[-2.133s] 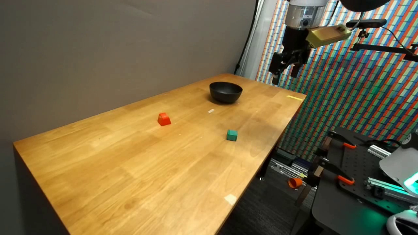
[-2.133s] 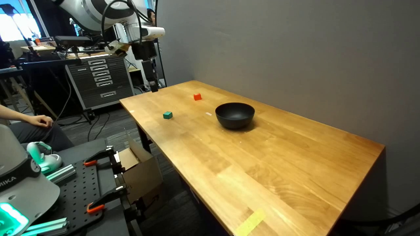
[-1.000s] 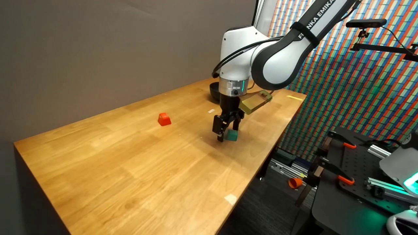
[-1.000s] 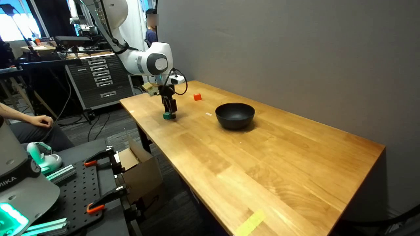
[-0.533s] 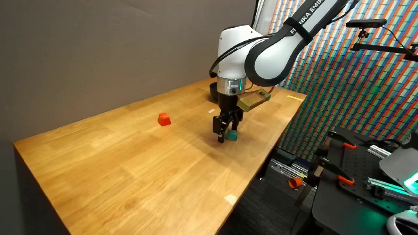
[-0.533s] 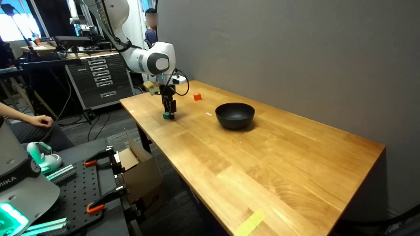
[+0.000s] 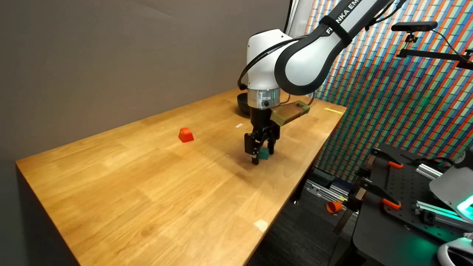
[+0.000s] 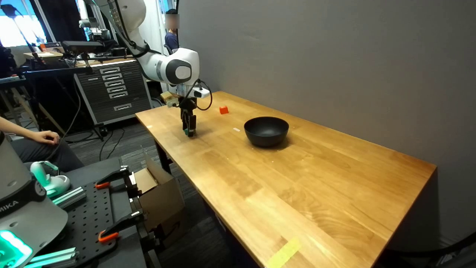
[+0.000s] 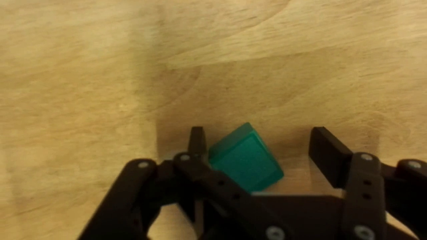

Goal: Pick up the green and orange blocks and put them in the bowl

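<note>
One green block was straddled by the gripper, jaws apart either side of it; grasp was seemingly being prepared, squeeze likely required next.

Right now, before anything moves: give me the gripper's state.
Gripper: open, with the green block between its jaws but not clamped.
</note>
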`<state>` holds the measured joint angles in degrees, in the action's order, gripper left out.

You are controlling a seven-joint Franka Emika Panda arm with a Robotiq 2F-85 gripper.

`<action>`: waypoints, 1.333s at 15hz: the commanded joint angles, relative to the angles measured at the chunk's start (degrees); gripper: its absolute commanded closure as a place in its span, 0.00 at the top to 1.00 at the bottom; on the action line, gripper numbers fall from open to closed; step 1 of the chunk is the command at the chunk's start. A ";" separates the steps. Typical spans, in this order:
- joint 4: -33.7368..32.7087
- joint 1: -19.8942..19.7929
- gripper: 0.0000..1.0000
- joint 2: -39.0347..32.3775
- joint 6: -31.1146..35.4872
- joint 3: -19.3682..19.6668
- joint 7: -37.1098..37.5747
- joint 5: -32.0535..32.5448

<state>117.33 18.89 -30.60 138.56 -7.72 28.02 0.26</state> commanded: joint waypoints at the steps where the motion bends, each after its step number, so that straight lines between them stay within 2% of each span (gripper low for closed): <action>1: 0.61 3.63 0.50 1.34 0.94 3.84 2.93 4.66; 4: 0.21 7.18 0.28 1.45 0.19 6.97 7.58 11.57; 5: 0.20 7.92 0.26 1.52 -0.12 7.65 9.13 13.49; 8: 0.33 10.07 0.26 3.31 -2.14 10.30 15.51 19.36; 10: -0.38 11.69 0.26 4.73 -4.73 13.06 21.57 26.13; 13: -3.41 12.06 0.26 6.07 -10.78 14.29 28.42 35.74; 17: -9.69 8.70 0.26 4.83 -17.12 12.04 34.31 44.88; 20: -13.87 5.70 0.26 2.00 -18.57 11.08 35.63 47.70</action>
<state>108.47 27.98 -25.41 122.32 5.13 61.54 44.85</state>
